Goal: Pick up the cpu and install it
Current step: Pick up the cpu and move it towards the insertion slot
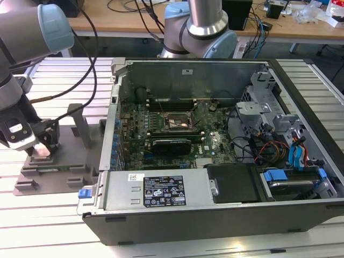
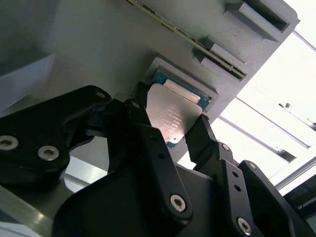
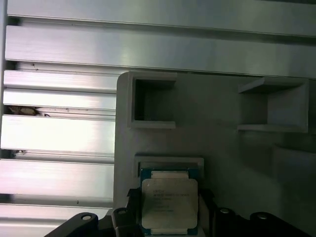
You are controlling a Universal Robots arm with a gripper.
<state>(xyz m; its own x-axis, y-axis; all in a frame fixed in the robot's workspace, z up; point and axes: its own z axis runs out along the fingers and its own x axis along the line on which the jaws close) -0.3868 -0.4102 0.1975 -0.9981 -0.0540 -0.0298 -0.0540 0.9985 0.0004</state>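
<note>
The cpu (image 2: 174, 114), a flat square chip with a silvery top and a green edge, lies at a shallow recess of the grey plastic tray (image 1: 59, 172). My gripper (image 1: 42, 146) is low over that tray at the exterior view's left. In both wrist views its black fingers (image 2: 140, 116) press against two opposite sides of the cpu (image 3: 169, 203), so the gripper (image 2: 171, 123) is shut on it. The black-framed motherboard socket (image 1: 177, 122) sits inside the open computer case, well to the exterior view's right of the gripper.
The open computer case (image 1: 215, 209) lies on a slatted metal table (image 1: 48, 226), its wall standing between the tray and the motherboard. Upright posts (image 1: 80, 126) and box-shaped pockets (image 3: 153, 101) rise from the tray near the gripper. Cables hang from the arm.
</note>
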